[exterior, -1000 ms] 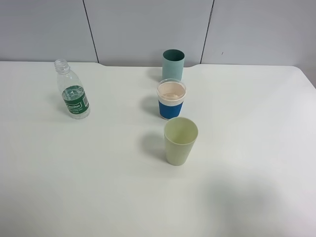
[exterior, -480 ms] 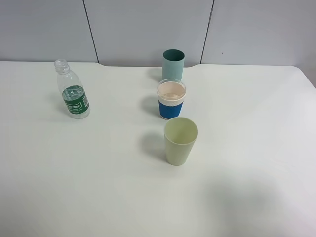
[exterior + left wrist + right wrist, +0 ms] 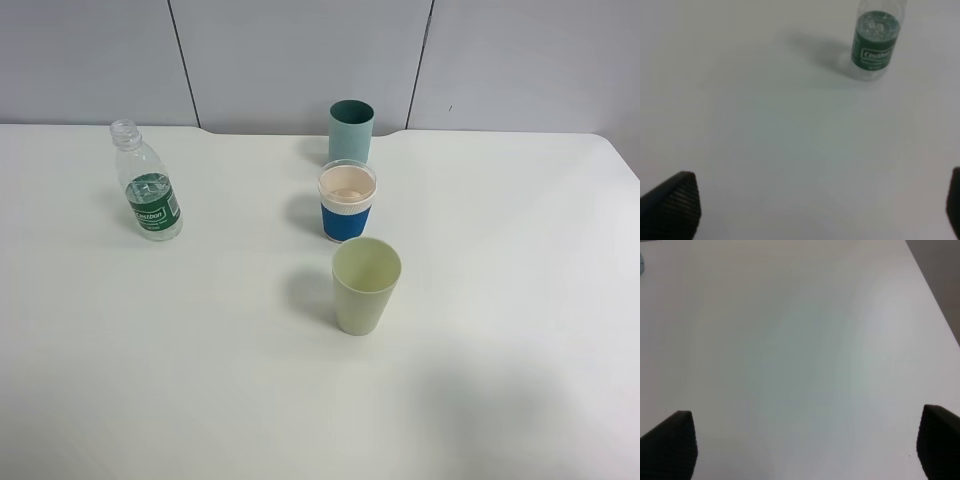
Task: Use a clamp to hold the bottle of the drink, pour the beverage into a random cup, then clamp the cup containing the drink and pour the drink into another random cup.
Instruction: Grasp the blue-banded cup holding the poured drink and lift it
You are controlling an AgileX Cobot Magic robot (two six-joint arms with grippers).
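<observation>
Nothing is seen to have moved since the earlier frames: the uncapped bottle (image 3: 150, 195) (image 3: 876, 45) is left standing upright on the white table (image 3: 200, 350), well ahead of the left gripper (image 3: 812, 205), whose jaws are spread wide and hold nothing. The right gripper (image 3: 802, 442) is likewise held wide apart over bare tabletop, with nothing between its jaws. The teal cup (image 3: 351, 130), blue-banded cup (image 3: 347, 201) and pale green cup (image 3: 366, 285) are lined up upright, well apart from the bottle.

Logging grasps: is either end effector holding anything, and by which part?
Nothing held: left end effector and right end effector are open; bottle stands free.
</observation>
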